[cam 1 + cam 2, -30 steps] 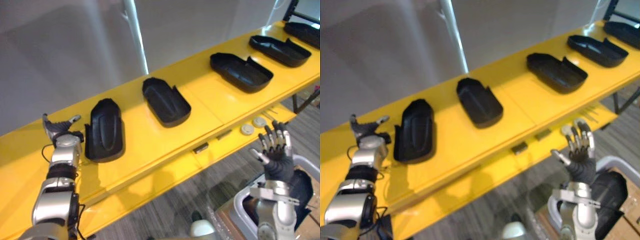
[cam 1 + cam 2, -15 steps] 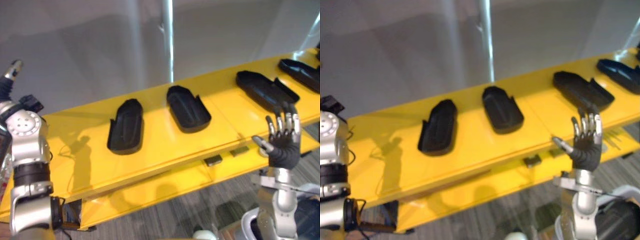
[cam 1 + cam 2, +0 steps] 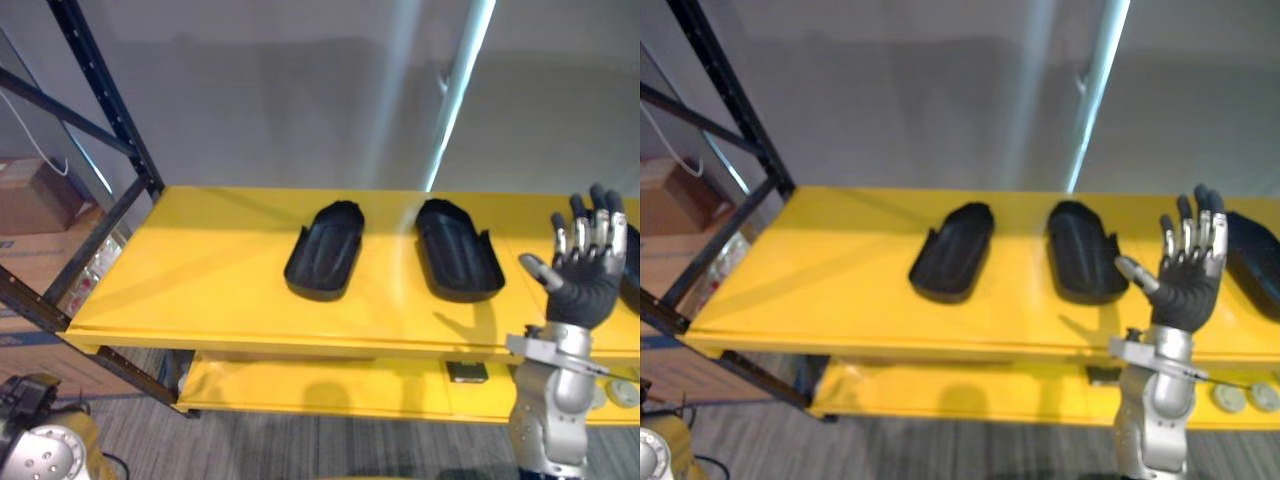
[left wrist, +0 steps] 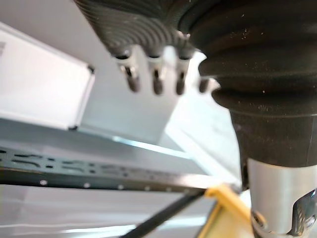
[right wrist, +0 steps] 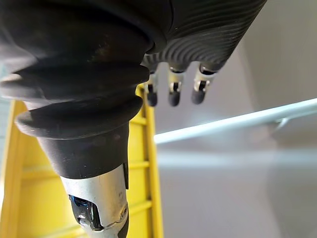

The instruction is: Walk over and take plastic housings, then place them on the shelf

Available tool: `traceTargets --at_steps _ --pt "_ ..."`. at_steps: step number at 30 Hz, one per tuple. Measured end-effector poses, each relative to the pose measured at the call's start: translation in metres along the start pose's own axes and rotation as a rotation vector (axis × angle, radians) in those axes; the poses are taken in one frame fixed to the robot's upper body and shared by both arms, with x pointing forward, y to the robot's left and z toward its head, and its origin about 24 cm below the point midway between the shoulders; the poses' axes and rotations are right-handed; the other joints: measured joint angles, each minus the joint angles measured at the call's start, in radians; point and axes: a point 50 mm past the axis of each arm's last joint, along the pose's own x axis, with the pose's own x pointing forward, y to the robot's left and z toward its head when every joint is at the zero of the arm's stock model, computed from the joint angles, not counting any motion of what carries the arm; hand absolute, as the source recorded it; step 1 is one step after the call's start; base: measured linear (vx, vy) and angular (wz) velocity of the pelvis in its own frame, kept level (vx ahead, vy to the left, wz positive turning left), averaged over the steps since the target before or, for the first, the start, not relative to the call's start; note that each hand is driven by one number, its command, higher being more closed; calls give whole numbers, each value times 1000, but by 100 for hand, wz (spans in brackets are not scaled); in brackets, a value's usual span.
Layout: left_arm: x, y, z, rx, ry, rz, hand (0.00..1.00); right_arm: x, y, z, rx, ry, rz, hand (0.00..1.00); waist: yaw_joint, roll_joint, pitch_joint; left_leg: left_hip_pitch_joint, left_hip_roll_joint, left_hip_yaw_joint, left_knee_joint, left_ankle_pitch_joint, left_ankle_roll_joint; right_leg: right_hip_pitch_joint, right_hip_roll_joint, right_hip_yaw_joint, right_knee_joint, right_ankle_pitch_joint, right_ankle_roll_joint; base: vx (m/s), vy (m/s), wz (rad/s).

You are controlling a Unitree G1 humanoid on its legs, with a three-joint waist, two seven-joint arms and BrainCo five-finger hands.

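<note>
1. We see two plastic housings (image 3: 325, 250) lying side by side on the yellow shelf (image 3: 200, 270).
2. Our right hand (image 3: 580, 278), raised before it, and our left hand (image 4: 154, 79) are straight-fingered and empty.
3. Fetching more likely comes next; we turn keeping both hands clear of the shelf.

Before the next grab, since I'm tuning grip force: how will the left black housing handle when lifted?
The left housing looks a thin moulded shell, so probably light and stiff. Lying flat and open on the shelf, it seems unlikely to roll.

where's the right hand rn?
Eye views, right side: right hand held up, fingers straight, before the yellow shelf, just right of the second black housing from the left.
</note>
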Motion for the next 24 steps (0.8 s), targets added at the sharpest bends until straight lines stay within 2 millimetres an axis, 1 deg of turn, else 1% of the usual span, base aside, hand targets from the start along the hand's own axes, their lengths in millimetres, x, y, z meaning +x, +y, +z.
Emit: traceTargets --at_steps 3,5,6,8,9,11,13,14,17,18,20,23,24 --pt "-10 -1 -4 -3 50 -23 0 -15 -2 -6 28 56 -20 0 1 2 31 -5 0 -2 9 -1 1 -3 -2 0 7 0 0 -36 0 2" --pt "-18 -5 -8 -11 90 -63 0 -24 4 -12 74 96 -19 0 1 5 58 -10 -1 0 22 -6 5 -6 -5 0 14 -2 0 -59 7 -4" --pt "-21 -9 -8 -23 101 -81 0 -26 10 -15 96 111 -6 0 1 5 69 -13 -2 2 25 -7 7 -11 -6 0 15 -3 -1 -71 9 -2" --pt "-29 -21 -10 -58 129 -151 0 -29 33 -23 146 139 68 0 0 5 73 -47 -4 0 40 -8 10 -37 -10 -1 17 -3 -1 -62 15 1" --pt "-31 -25 -11 -70 138 -169 0 -29 40 -24 149 142 94 0 0 3 76 -52 -6 -1 40 -8 10 -40 -11 -2 17 0 2 -18 21 5" --pt "-38 -35 -15 -95 172 -238 0 -24 71 -28 158 129 202 0 10 -1 78 -56 -11 -3 40 -8 10 -42 -16 -6 17 2 7 13 23 6" --pt "-41 -41 -19 -102 188 -274 0 -15 88 -25 143 83 248 0 17 -2 78 -59 -17 -9 40 -7 12 -41 -20 -8 18 5 10 37 25 10" --pt "-42 -44 -19 -98 187 -300 0 -10 91 -23 127 57 245 0 28 -3 78 -59 -20 -12 40 -7 12 -39 -20 -9 18 5 10 51 21 12" --pt "-43 -46 -19 -99 180 -343 0 -1 88 -20 97 25 184 0 38 -6 78 -58 -23 -20 42 -7 12 -35 -27 -24 18 4 9 65 22 14" --pt "-43 -47 -19 -106 185 -352 0 0 87 -20 95 23 173 0 38 -6 78 -58 -23 -20 43 -7 12 -34 -28 -25 19 4 9 40 26 11" --pt "-45 -50 -21 -154 223 -424 0 2 81 -19 72 12 141 0 36 -6 78 -58 -23 -10 53 -9 14 -31 -30 -25 24 2 6 0 0 0" --pt "-55 -63 -29 -169 293 -642 0 6 67 -14 -10 -27 75 0 30 -4 80 -51 -18 17 80 -28 21 -19 -30 -20 32 -2 2 -39 7 -11" --pt "-61 -68 -36 -161 336 -750 0 10 58 -5 -63 -78 40 0 25 -2 81 -44 -17 34 90 -39 22 -18 -31 -2 36 -7 5 -78 9 -28"
